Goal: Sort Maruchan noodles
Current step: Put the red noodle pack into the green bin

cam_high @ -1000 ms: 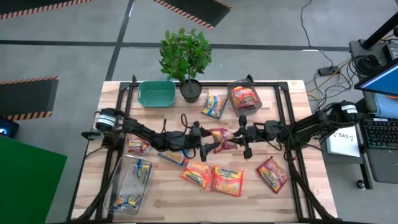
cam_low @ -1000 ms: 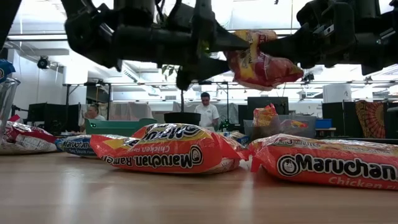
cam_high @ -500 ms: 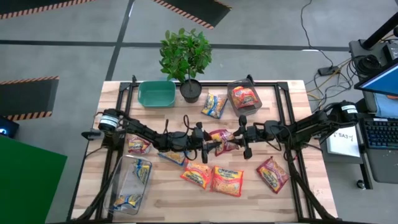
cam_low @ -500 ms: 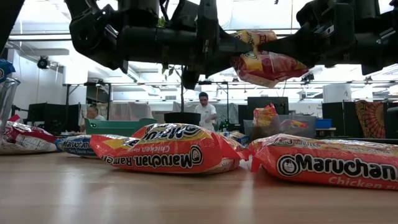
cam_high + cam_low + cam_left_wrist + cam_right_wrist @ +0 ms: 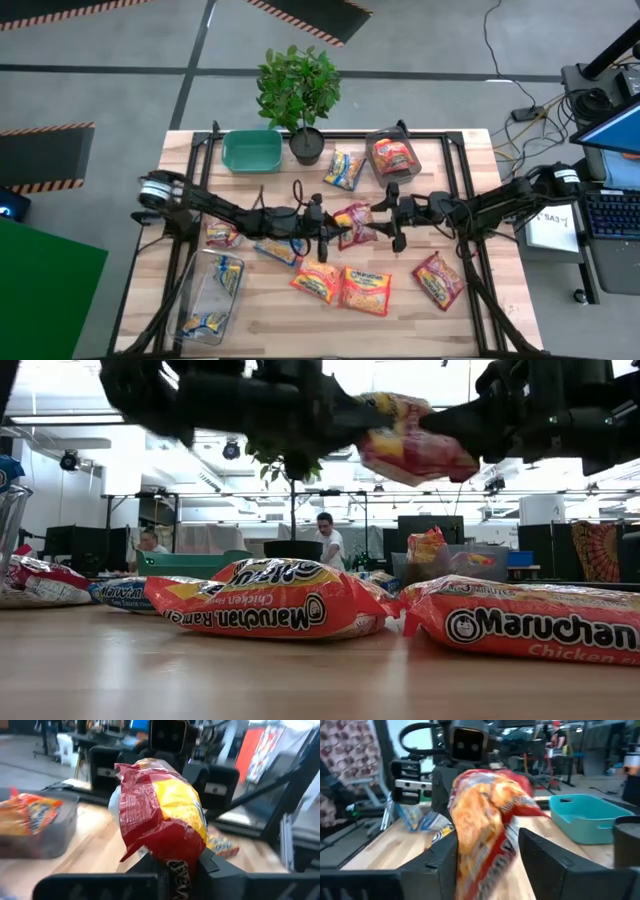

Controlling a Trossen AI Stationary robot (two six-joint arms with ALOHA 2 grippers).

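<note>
At centre frame, left gripper [image 5: 334, 236] pinches the raised red packet [image 5: 356, 224]; right grip partly blurred, opening to release it.

left arm: stretched across table centre, raised | left gripper [image 5: 335, 237]: clamped on red packet [image 5: 356, 224] | right arm: reaching in opposite | right gripper [image 5: 382, 222]: fingers opening around same packet
</note>
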